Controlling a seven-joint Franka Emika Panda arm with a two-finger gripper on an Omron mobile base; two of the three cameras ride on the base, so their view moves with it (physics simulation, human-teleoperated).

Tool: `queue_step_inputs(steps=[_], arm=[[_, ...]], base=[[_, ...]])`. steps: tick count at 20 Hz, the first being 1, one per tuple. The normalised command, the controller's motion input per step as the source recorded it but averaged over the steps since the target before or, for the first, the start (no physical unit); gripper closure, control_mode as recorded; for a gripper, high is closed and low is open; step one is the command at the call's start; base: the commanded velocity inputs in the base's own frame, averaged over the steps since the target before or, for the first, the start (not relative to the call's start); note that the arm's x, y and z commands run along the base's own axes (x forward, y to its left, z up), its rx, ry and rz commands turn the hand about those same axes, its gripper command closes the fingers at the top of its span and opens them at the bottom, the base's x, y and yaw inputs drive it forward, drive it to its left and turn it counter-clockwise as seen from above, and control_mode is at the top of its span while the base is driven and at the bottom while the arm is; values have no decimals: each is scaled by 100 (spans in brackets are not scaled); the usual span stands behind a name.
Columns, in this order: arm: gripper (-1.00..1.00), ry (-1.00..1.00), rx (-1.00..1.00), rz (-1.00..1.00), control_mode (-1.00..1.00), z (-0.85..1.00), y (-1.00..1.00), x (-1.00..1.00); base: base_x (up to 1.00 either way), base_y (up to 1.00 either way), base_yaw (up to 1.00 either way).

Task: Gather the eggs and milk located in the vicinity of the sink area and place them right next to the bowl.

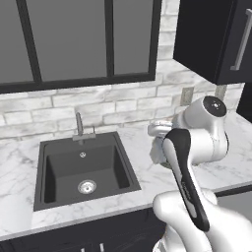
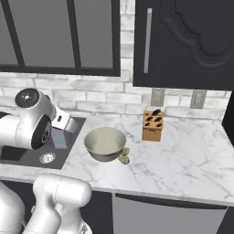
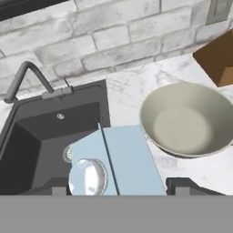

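Fingers [image 3: 182,185] clamped on milk [image 3: 120,161], held above sink [image 3: 41,136] edge, just left of bowl [image 3: 186,119].

White marbled worktop [image 2: 183,155], dark sink [image 1: 83,170] set in, left of hand. Bowl [image 2: 105,143] right of hand, eggs [image 2: 124,155] touching it, knife block [image 2: 153,125] farther right.
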Motion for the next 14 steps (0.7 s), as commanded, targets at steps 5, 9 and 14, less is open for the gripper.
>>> queue_step_inputs(steps=[5, 9, 14], arm=[[100, 0, -10, -6, -100, -12, 0, 33], [100, 3, -1, -2, -100, -10, 0, 23], [100, 5, 0, 0, -100, -16, 3, 14]], base=[[0, 0, 0], [0, 0, 0], [0, 0, 0]])
